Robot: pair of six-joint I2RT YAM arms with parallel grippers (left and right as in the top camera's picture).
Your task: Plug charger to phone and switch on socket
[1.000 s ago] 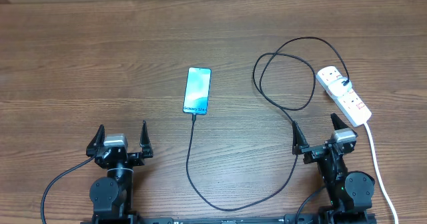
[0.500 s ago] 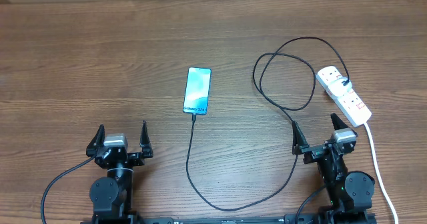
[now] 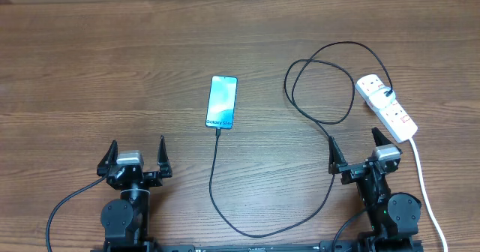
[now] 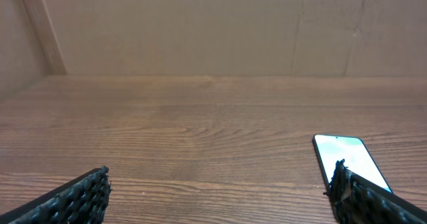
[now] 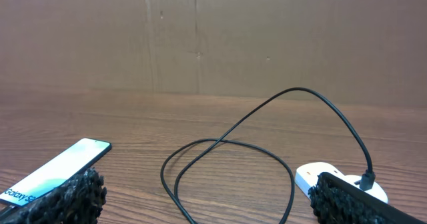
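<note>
The phone [image 3: 222, 101] lies flat mid-table, its blue screen lit, also seen in the left wrist view [image 4: 350, 159] and the right wrist view [image 5: 57, 172]. The black charger cable [image 3: 212, 184] runs from the phone's near end, curves along the front, loops [image 5: 227, 164] and ends at the white socket strip [image 3: 385, 106] at the right. The plug sits in the socket [image 5: 320, 177]. My left gripper [image 3: 137, 148] stands open at the front left, nothing between its fingers. My right gripper [image 3: 356, 141] is open at the front right, just short of the socket.
A thick white cord [image 3: 426, 188] runs from the socket down the right edge, beside my right arm. A brown cardboard wall [image 4: 200, 24] closes off the far side of the wooden table [image 3: 90, 72].
</note>
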